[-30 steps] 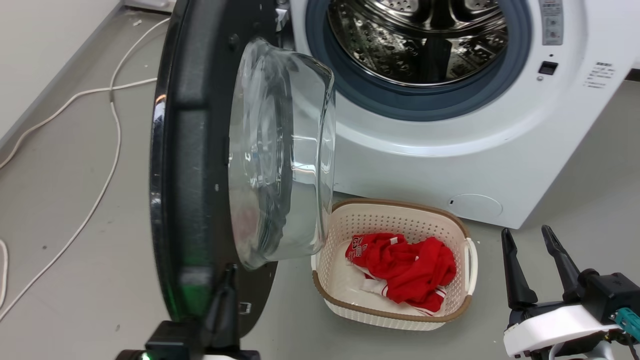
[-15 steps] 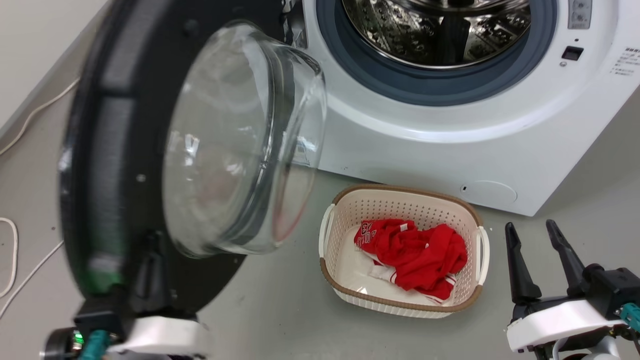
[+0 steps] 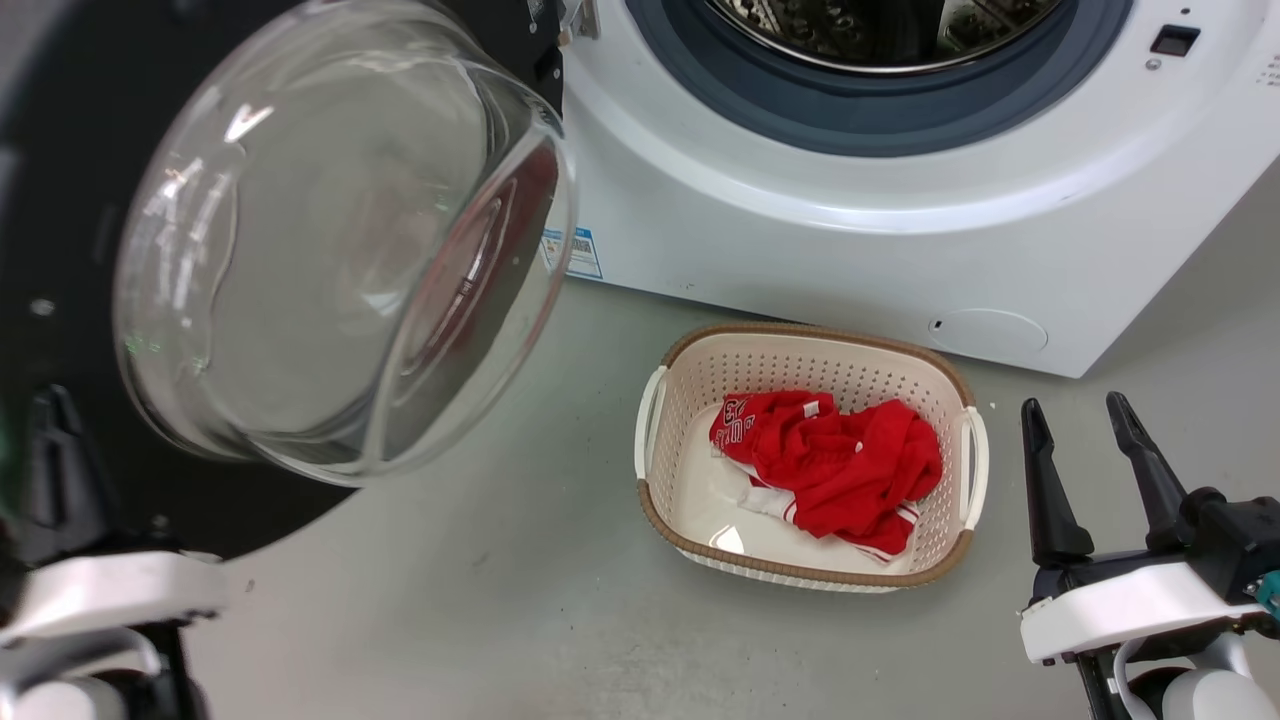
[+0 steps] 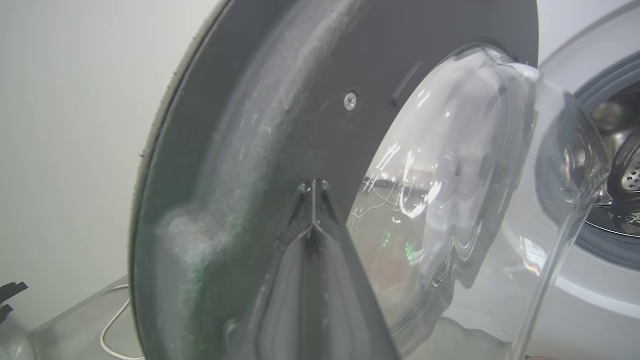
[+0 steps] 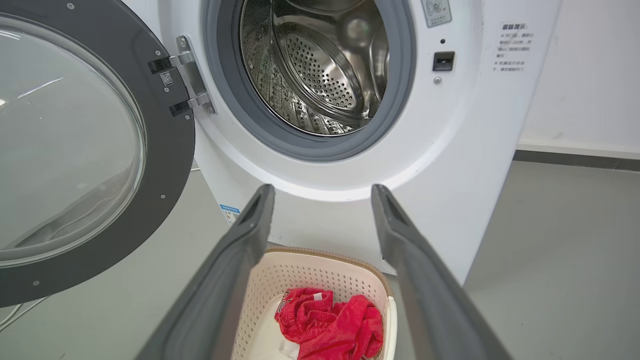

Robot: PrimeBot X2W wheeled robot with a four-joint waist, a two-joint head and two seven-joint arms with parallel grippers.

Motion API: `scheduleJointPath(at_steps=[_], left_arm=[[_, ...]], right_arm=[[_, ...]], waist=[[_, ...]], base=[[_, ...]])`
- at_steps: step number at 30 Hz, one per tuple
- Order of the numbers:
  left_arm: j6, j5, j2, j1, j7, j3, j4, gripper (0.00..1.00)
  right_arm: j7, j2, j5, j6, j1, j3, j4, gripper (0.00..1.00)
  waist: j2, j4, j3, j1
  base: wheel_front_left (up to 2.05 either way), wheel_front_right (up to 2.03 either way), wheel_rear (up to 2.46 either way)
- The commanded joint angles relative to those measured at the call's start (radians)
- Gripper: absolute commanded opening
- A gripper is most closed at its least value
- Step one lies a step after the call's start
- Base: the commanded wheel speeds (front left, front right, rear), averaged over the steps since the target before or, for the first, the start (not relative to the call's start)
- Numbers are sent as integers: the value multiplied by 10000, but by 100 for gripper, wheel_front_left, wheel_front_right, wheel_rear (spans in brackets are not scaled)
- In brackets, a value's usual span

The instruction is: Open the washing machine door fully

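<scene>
Close before the open washing machine door [image 4: 280, 125], on its inner face, the left gripper [image 4: 313, 189] has jaws pressed together; the right gripper [image 5: 322, 192] has jaws spread, near a laundry basket [image 5: 320, 256]

Cream perforated basket [image 3: 800, 375] with a crumpled red garment [image 3: 830, 470] inside, on the grey floor [image 3: 480, 600].

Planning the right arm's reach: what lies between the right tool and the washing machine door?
In the head view, a cream perforated basket holding a red garment.
</scene>
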Motion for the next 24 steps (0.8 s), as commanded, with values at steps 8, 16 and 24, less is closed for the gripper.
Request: scheduleJointPath(at_steps=[8,16,24], left_arm=[[-716,-679,885,-1042,-335,794,1569,0],[-1282,-1038,1420,-1929,-586,1113,3335,0],[-1338,-979,1609,-1661,-750,1381,3816,0]], right_arm=[[54,25,-109,-7,-265,-12,-35,100],[47,25,-167,-7,-462,44,5,100],[-40,25,-128,-7,-400,124,130,100]], waist=[[0,-74,278,-1],[0,-231,377,-1],[0,-517,157,-1]], base=[[0,0,0],[0,0,0],[0,0,0]])
